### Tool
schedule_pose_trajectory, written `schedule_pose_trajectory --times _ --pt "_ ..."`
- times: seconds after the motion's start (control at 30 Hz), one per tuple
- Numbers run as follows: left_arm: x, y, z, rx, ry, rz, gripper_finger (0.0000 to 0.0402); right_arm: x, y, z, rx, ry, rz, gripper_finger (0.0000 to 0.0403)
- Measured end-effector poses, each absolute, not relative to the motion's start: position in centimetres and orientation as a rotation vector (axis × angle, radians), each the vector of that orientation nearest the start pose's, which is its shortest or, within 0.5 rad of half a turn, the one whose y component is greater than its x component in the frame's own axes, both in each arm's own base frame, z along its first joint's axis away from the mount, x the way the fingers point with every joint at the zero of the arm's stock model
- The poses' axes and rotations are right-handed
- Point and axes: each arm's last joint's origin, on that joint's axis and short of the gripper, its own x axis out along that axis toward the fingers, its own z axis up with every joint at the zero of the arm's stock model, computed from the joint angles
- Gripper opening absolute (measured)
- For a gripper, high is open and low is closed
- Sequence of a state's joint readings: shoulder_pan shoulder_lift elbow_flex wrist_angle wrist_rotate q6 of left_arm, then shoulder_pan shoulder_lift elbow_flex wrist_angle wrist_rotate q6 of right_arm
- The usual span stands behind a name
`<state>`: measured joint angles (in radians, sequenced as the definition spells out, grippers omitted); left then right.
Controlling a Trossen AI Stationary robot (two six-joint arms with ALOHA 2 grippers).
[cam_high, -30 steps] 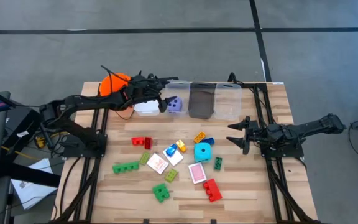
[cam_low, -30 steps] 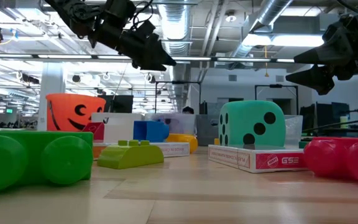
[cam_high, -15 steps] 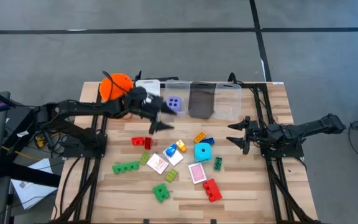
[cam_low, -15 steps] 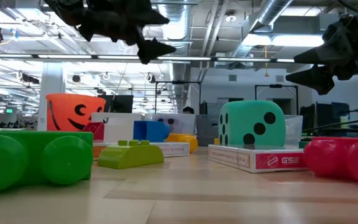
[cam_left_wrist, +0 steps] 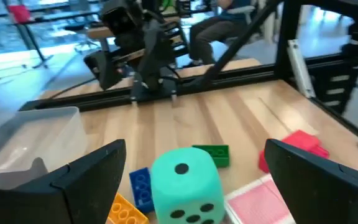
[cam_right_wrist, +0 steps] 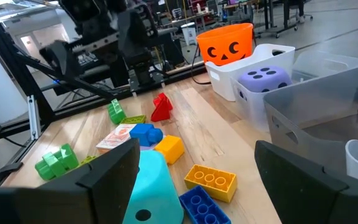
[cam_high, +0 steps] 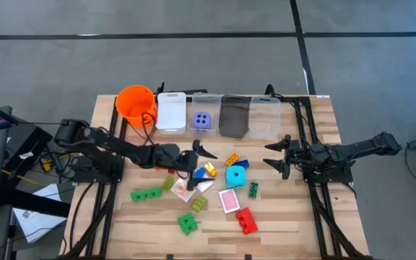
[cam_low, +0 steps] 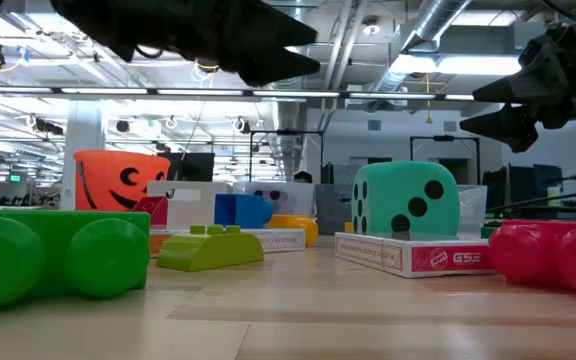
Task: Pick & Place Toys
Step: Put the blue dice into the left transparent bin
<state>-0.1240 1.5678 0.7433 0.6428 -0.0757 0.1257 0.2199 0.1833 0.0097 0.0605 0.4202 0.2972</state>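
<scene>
Left gripper (cam_high: 197, 160) moved from bins to toy cluster, jaws apart.

Grey floor (cam_high: 193, 58) around the table; ceiling ducts (cam_low: 448, 30), perhaps desks behind.

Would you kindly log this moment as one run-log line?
left gripper: open, empty, over the toys | right gripper: open, waiting at table's right | purple die: in bin | cyan die: on table
</scene>
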Motion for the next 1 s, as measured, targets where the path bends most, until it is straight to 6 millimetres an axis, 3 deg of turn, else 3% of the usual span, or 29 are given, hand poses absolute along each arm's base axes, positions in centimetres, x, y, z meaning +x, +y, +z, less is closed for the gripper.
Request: schedule_pose_trajectory --times 0.23,0.5,1.0 --pt "34.6 -3.4 18.1 0.110 0.219 -0.008 0.0373 10.6 1.2 15.8 0.260 0.076 -0.214 0.0311" --pt "37.8 -2.3 16.0 0.110 0.282 0.026 0.0373 10.6 1.2 15.8 0.260 0.076 -0.214 0.0311" --pt "38.0 -2.8 15.8 0.049 0.366 -0.013 0.0373 10.6 1.2 15.8 0.260 0.076 -0.214 0.0311"
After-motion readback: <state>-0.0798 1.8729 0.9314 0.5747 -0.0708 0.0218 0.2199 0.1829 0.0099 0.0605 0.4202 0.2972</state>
